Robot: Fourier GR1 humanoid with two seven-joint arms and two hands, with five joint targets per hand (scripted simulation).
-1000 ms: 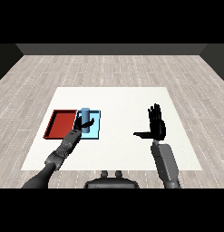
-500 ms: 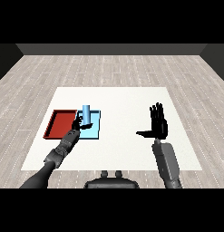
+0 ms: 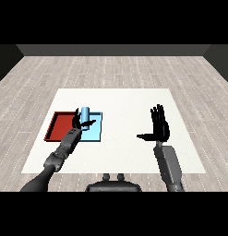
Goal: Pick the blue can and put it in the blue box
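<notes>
The blue can point(image 3: 84, 112) stands upright at the back left of the light blue tray point(image 3: 95, 132). My left hand point(image 3: 79, 123) is just in front of the can and slightly to its left. Its fingers are spread and the thumb points right, so it is open and holds nothing. It covers the can's lower front. My right hand point(image 3: 159, 129) is raised over the right half of the table, open, with straight fingers pointing up and the thumb out to the left.
The red tray point(image 3: 59, 126) lies directly left of the blue tray, touching it. My left forearm reaches over the red tray's front right corner. The white table point(image 3: 124, 103) ends on a grey wooden floor.
My left hand's fingers have come off the can and spread, and the hand has moved a little away from me. The can now stands by itself in the blue tray. The right hand barely moved.
</notes>
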